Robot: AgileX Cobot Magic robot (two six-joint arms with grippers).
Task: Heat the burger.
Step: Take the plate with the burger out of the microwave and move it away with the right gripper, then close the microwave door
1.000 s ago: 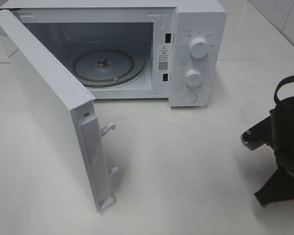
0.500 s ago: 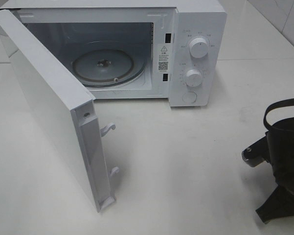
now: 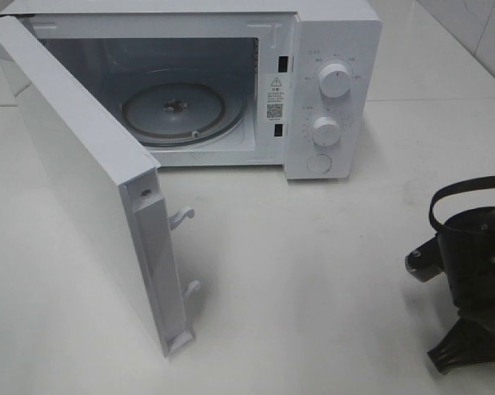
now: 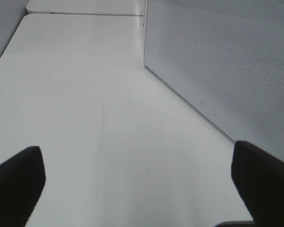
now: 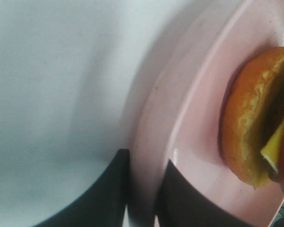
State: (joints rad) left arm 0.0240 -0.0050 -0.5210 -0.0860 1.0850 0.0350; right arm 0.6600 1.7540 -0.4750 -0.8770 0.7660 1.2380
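Observation:
The burger (image 5: 248, 127), with an orange-brown bun and a yellow cheese edge, rests on a round pink plate (image 5: 198, 118), seen only in the right wrist view. My right gripper (image 5: 144, 158) has one dark finger on each side of the plate's rim, set close against it; whether they press it I cannot tell. In the high view only the right arm (image 3: 469, 271) shows at the right edge, and burger and plate are out of that view. My left gripper (image 4: 139, 179) is open wide over bare table, holding nothing.
A white microwave (image 3: 333, 99) stands at the back with its door (image 3: 91, 189) swung far open to the front left. Its glass turntable (image 3: 173, 111) holds nothing. The left gripper hovers beside the door's outer face (image 4: 227, 71).
The right arm has shifted lower and slightly leftward in the high view, its cable loop dropping with it. The microwave and door have not moved.

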